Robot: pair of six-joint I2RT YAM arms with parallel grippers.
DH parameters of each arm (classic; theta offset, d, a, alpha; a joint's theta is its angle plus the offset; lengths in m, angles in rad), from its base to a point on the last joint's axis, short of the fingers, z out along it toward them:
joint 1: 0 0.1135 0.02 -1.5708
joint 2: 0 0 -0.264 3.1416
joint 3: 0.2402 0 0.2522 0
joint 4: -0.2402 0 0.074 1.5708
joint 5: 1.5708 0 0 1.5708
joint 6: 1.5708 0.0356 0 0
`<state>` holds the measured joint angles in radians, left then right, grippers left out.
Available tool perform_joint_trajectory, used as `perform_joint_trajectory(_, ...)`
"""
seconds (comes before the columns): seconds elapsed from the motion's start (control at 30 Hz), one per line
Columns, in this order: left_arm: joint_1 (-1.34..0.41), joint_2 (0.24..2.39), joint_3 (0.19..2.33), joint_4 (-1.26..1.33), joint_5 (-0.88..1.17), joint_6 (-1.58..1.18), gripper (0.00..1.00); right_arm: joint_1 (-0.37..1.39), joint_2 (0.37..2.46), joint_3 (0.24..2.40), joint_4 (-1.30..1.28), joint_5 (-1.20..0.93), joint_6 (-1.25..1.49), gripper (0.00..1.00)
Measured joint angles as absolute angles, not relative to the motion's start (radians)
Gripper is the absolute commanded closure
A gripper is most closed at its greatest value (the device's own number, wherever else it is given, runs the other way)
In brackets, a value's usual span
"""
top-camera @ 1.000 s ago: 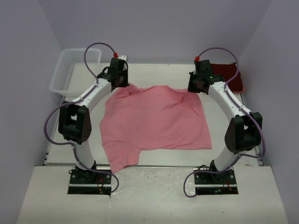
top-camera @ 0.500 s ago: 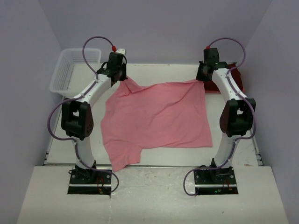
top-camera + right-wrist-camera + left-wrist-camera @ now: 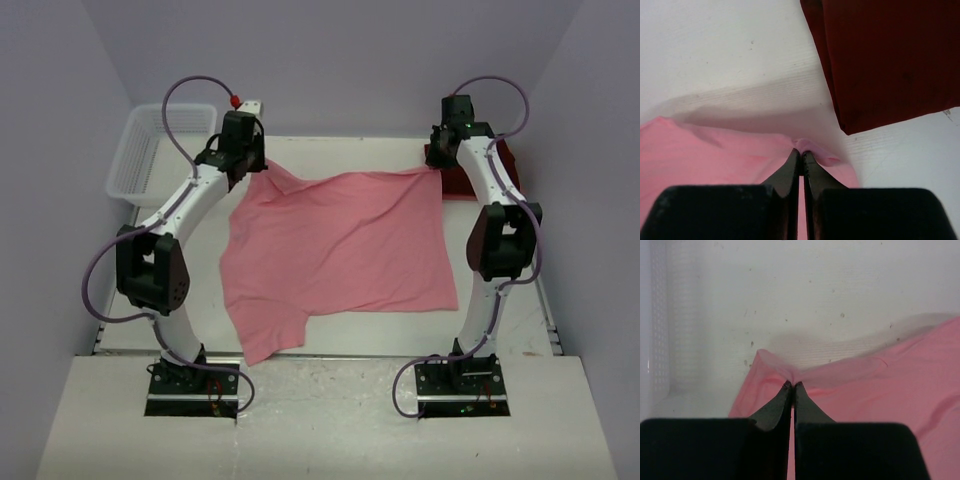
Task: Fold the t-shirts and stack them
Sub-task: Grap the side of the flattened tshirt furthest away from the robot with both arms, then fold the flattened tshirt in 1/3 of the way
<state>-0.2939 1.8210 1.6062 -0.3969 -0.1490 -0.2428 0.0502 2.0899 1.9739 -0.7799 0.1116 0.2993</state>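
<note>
Both claws are clamped down tight here. The left gripper (image 3: 792,386) has its two fingers pressed together on a pinch of the pink t-shirt (image 3: 335,250), right at the shirt's far left corner, with the cloth bunching into a small peak at the fingertips. Over on the other side, the right gripper (image 3: 801,152) is just as tightly closed, nipping the shirt's far right corner, with a little fold of pink poking out past the tips. The shirt spreads across the middle of the tabletop (image 3: 340,148), its far edge strung between the two claws near the far edge, and one sleeve trailing to the near edge on the left. The folded maroon t-shirt (image 3: 890,55) lies in the far right corner, just beside the right claw and apart from the pink cloth. A white lattice basket (image 3: 140,160) sits at the far left corner.
</note>
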Motion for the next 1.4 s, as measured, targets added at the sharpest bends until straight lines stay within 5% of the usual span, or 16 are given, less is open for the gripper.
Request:
perform_joint_trajectory(0.53, -0.321, 1.639, 1.480, -0.390, -0.153, -0.272, 1.00, 0.032, 2.087, 1.939, -0.800, 0.114, 0.336, 1.00)
perform_joint_trajectory(1.4, -0.449, 1.355, 1.196, -0.533, -0.308, -0.480, 1.00, 0.032, 1.802, 1.425, -0.728, 0.106, 0.383, 1.00)
